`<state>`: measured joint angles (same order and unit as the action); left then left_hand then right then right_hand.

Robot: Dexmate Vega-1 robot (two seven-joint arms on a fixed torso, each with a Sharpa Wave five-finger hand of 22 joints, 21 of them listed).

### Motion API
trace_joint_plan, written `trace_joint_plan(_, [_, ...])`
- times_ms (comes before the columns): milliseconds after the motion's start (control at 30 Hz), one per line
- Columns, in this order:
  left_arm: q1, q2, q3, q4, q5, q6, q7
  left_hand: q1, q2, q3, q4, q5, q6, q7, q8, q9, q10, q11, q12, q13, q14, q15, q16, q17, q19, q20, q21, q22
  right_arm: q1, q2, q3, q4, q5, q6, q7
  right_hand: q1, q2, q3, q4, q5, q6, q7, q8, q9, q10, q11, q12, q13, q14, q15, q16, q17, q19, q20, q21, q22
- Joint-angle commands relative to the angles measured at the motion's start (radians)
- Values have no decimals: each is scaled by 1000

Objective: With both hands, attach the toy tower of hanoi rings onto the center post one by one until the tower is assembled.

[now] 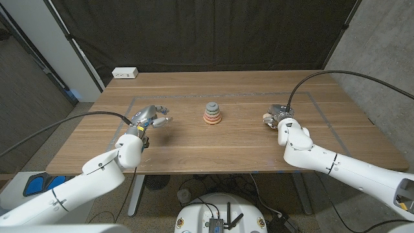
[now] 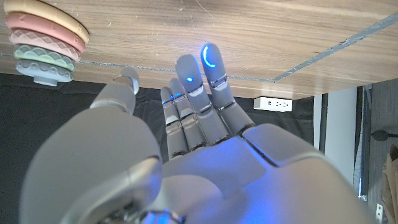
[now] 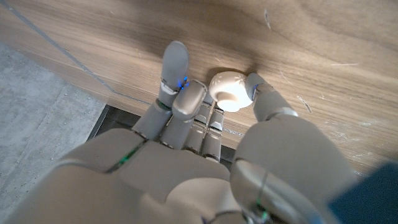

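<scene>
Right hand (image 3: 205, 168) fingers (image 3: 175, 65) pinching small white ring (image 3: 229, 91); left hand (image 1: 150, 118) fingers spread; pastel stacked tower (image 1: 211, 114) mid-table.

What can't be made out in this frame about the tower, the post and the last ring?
- Center post: hidden by the stacked rings; head view too small to count them.
- Stack, left wrist view: cut off by the picture's edge.
- White ring: partly covered by the right hand's fingers; whether lifted is unclear.

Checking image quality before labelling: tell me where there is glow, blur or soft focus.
Left wrist view: blue glow on the left hand's fingers. Right wrist view: the table is soft, the cream ring sharper. Head view: evenly lit, tower small.
</scene>
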<state>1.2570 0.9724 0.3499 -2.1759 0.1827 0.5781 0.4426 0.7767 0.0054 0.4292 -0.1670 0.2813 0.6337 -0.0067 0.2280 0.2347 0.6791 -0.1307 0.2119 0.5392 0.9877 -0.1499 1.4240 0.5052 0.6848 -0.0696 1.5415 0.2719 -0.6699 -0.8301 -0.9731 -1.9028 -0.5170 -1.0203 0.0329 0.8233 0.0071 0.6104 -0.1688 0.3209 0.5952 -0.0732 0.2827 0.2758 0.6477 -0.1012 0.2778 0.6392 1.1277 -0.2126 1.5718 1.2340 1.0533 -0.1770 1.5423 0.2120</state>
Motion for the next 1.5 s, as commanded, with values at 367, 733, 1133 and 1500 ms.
trace_joint_plan(367, [-35,-2,23,21,2,-14,-20,-9,7,11,1,7,9,0,-3,5,15,-2,0,3,7,-70,6,2,6,-137,3,1,-18,-32,37,-85,-15,4,-22,32,2,6,-6,2,35,-8,13,-1,90,-70,6,12,25,-4,3,5,18,-42,1,6])
trace_joint_plan(733, [-53,-8,39,35,0,-15,-33,-9,7,14,0,7,12,0,-3,6,18,-2,-1,4,7,-70,7,2,7,-138,5,4,-10,-43,47,-118,-23,3,8,46,6,8,-6,1,50,-11,16,-2,101,-70,4,17,36,-3,1,4,20,-42,-2,7])
trace_joint_plan(1133, [-58,-5,41,30,2,-6,-33,-10,6,17,0,7,15,-1,-3,6,21,0,-1,5,7,-70,8,2,7,-138,4,2,-4,-63,55,-169,-34,2,48,57,9,9,-4,-1,60,-5,17,-3,110,-65,-1,22,43,-3,-2,4,22,-42,-4,7])
trace_joint_plan(1500, [-57,-10,34,36,-5,-20,-23,-12,6,20,0,6,18,-2,-3,7,25,-3,0,6,7,-70,9,1,9,-138,6,4,14,-80,45,-228,-74,-20,103,62,11,9,-3,-2,69,-4,18,-5,122,-64,-3,24,46,-3,-3,4,24,-42,-6,7])
